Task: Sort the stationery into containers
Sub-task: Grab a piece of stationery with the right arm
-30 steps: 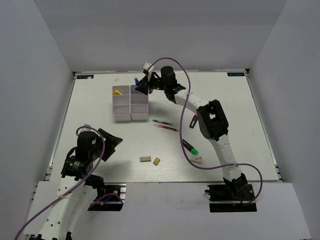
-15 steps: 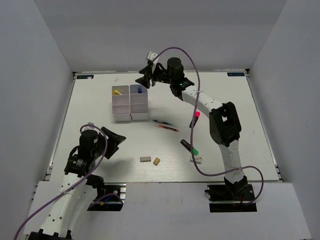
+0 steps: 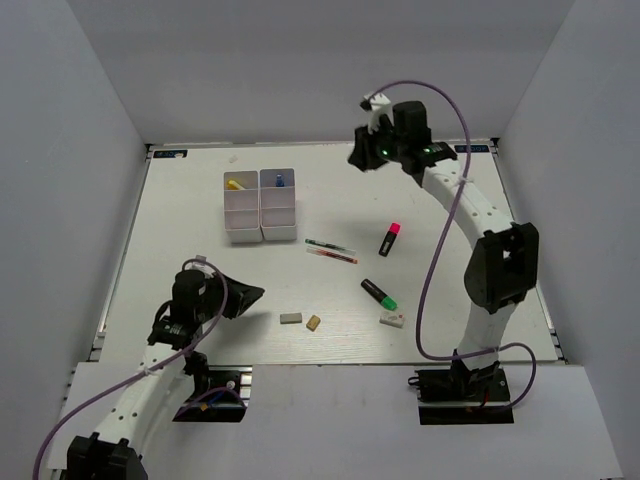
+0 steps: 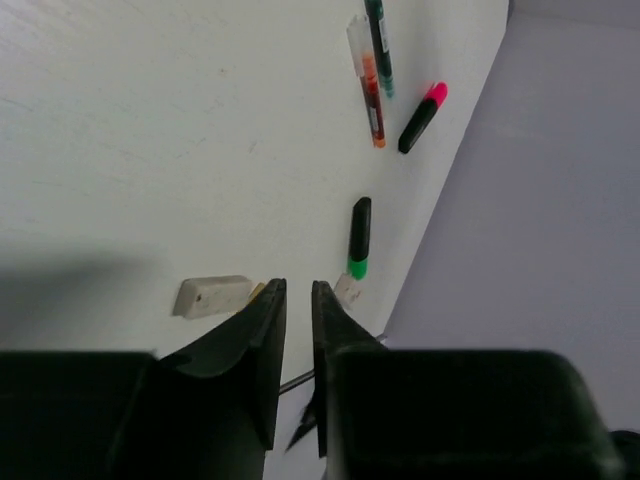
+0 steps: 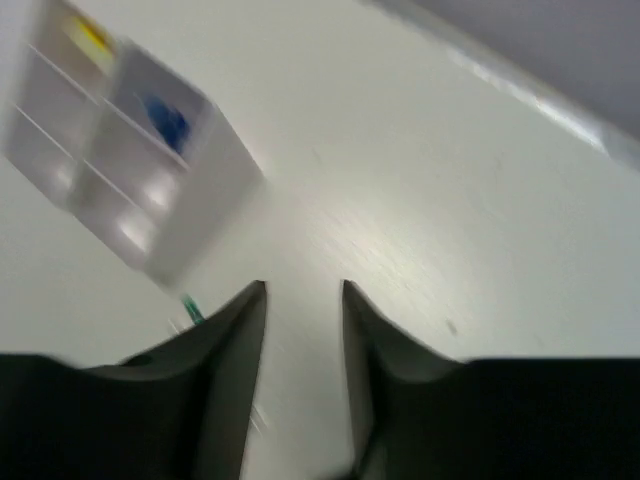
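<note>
White plastic, the organiser (image 3: 262, 234) stands toward the far left of the table (image 3: 450, 220) in the top view. Its far row holds a yellow-tipped marker (image 3: 235, 184) and a blue-capped bottle (image 3: 279, 181); the other four cells look empty. Loose in mid-table lie two pens (image 3: 330, 250) just beside each other, a pink highlighter (image 3: 390, 239), a green highlighter (image 3: 379, 294), a white eraser (image 3: 392, 319), a grey eraser (image 3: 291, 319) and a tan eraser (image 3: 314, 322). The right gripper (image 3: 360, 157) hangs at the far edge, and the left gripper (image 3: 248, 296) is near the grey eraser.

In the left wrist view, the fingers are nearly together with only a thin slit between them. They hold nothing and point past the grey eraser. The erasers are probably light and rubbery, so pinch them across the short sides. The highlighters look stiff and smooth and are likely to roll, so take them mid-barrel.

The right wrist view is blurred. The fingers there are narrowly apart and empty, with the organiser to the upper left.
</note>
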`<state>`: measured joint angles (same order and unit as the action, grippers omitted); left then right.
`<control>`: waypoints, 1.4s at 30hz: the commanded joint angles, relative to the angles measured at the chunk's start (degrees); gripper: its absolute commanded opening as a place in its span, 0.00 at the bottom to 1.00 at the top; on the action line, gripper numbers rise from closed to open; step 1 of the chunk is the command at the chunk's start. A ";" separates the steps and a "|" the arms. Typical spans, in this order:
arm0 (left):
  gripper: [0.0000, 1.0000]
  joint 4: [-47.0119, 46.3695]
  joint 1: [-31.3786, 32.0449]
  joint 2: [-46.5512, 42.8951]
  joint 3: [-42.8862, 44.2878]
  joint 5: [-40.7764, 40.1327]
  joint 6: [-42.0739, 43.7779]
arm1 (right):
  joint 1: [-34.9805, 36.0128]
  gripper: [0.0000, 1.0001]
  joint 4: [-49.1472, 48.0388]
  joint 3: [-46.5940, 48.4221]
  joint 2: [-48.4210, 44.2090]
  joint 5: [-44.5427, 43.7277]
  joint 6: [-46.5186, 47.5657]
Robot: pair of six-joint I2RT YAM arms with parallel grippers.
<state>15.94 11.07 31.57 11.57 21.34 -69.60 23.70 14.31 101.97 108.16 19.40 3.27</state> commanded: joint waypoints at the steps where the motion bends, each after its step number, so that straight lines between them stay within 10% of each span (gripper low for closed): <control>1: 0.30 -6.63 0.26 6.53 2.48 3.43 1.39 | -4.27 0.48 16.35 -5.99 -5.06 -4.10 2.26; 3: 0.68 -5.06 0.79 11.38 5.99 5.01 7.16 | -6.21 0.51 23.35 -7.31 -5.33 -5.85 2.53; 9: 1.00 7.14 0.79 27.81 20.23 2.14 25.62 | -10.87 0.55 32.18 -15.48 -6.12 -5.17 2.01; 18: 1.00 11.93 0.79 34.08 29.12 -2.18 32.43 | -11.31 0.60 32.28 -19.45 -2.70 -5.33 -1.24; 27: 1.00 0.84 0.00 30.21 20.16 4.41 21.79 | -9.12 0.68 30.96 -13.73 5.21 -8.41 -5.99; 42: 1.00 30.11 1.06 27.14 37.29 -34.87 35.67 | -5.16 0.65 27.44 -10.65 12.07 -22.82 -13.90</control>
<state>39.44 11.86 60.29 47.03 -3.75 -37.87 18.13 42.59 90.17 119.50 0.86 -8.25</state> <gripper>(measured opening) 0.995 0.663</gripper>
